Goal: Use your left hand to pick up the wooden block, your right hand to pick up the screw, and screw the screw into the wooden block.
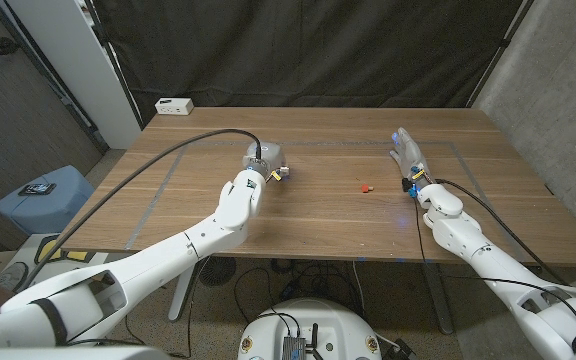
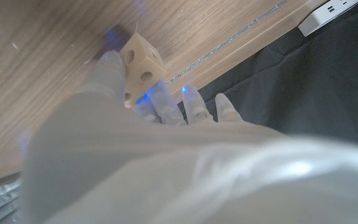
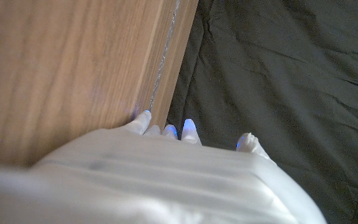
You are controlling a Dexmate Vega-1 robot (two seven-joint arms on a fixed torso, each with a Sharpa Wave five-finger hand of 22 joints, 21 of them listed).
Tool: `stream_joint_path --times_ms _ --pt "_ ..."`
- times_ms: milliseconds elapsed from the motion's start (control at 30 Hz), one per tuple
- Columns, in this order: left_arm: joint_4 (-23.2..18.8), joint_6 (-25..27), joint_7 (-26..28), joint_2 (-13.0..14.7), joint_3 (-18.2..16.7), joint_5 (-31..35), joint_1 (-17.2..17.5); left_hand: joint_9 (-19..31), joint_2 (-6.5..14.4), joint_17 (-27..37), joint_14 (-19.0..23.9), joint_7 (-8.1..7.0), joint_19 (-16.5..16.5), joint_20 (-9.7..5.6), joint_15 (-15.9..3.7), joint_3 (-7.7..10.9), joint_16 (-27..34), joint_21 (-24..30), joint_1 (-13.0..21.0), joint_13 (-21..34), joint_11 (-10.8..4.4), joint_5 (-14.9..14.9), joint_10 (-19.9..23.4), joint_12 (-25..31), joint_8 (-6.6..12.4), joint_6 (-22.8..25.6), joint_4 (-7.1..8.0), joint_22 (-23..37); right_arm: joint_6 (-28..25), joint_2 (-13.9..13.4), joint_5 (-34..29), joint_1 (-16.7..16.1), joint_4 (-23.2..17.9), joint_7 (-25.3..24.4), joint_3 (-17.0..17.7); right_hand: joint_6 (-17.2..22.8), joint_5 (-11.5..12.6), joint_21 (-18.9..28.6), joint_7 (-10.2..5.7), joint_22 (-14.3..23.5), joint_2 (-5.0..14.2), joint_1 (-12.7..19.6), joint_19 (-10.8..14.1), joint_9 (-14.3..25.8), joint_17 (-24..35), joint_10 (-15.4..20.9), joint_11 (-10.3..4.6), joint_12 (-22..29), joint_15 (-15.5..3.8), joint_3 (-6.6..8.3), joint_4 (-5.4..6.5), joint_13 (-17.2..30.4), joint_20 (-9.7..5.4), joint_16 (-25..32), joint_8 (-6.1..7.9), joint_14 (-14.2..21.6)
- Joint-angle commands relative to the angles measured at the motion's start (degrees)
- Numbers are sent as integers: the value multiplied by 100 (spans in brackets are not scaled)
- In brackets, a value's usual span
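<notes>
**Left hand closing on the block, screw waiting mid-table**

At the left of the head view, the left hand (image 1: 257, 163) sits over the wooden block (image 1: 279, 172), which lies on the table (image 1: 318, 215) left of centre. In the left wrist view the left hand (image 2: 135, 124) has one of its fingers (image 2: 107, 68) alongside one face of the wooden block (image 2: 140, 59) and others against the adjoining side. They touch or nearly touch it, yet I cannot tell whether the block is truly held or lifted; it appears to rest on the wood. The block is a pale cube of bare timber with round holes drilled in its faces. It should be light, stiff and not slippery, so a firm squeeze across two opposite flat faces ought to hold it, leaving a holed face turned outward for the screw.

Further right, the screw (image 1: 366, 186) shows as a tiny red object lying alone on the table, well apart from both hands. It is small, but a head and a short shank can be made out. It is likely hard, light and apt to roll or slip, so it calls for a fingertip pinch at its head.

At the right, the right hand (image 1: 410, 160) stands near the table's far right part, fingers extended and holding nothing; in the right wrist view its fingers (image 3: 188, 129) are slightly apart, pointing toward a dark cloth backdrop (image 3: 278, 74). The table is smooth, warm-brown wood grain.
</notes>
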Motion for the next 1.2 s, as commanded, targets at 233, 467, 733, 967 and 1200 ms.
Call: stream_joint_path --times_ms 233,467,733,967,1200 --pt "-114 -43 642 -186 -276 -807 73 33 66 28 44 -9 14 37 -267 -45 21 -28 13 32 17 -23 60 -5 -36 5 10 11 -170 -275 -304 -98 -502 -231 -80 19 36 32 -22 14 -25 -7 8 11 11 -2 -2 26 1 19 -28 16 -16 55 5 -41" --pt "-32 -349 1152 -208 -387 -1260 104 35 94 32 91 -16 20 35 -305 -64 34 -36 10 50 15 -25 67 -23 -43 40 16 11 -315 -465 -466 -233 -850 -410 -88 28 37 34 -30 14 -24 8 13 11 6 -7 -12 24 0 28 -43 16 -21 53 8 -40" --pt "68 -794 1608 -303 -581 -1978 154 36 105 37 138 -32 35 34 -340 -97 43 -40 -8 74 15 -27 93 -34 -56 72 25 10 -622 -818 -703 -456 -1427 -665 -65 98 37 33 -98 11 -32 77 19 9 -6 6 -29 28 -9 54 -102 15 -27 49 35 -38" --pt "183 -1043 1787 -359 -684 -2498 124 38 143 46 120 -47 99 -42 -329 -148 26 -31 -39 118 18 -26 68 -85 -116 24 38 12 -928 -1113 -953 -569 -1838 -828 -75 216 34 34 -165 7 -65 233 42 9 -16 19 -69 31 -42 105 -235 14 -53 49 79 -28" --pt "318 -1245 2033 -449 -795 -2977 117 39 148 44 123 -48 115 -119 -328 -168 20 -33 -36 139 19 -25 55 -109 -141 3 31 12 -1095 -1330 -1214 -641 -2096 -923 -103 265 17 36 -205 5 -32 439 66 9 -23 24 -102 31 -91 200 -382 14 -79 48 96 -19"
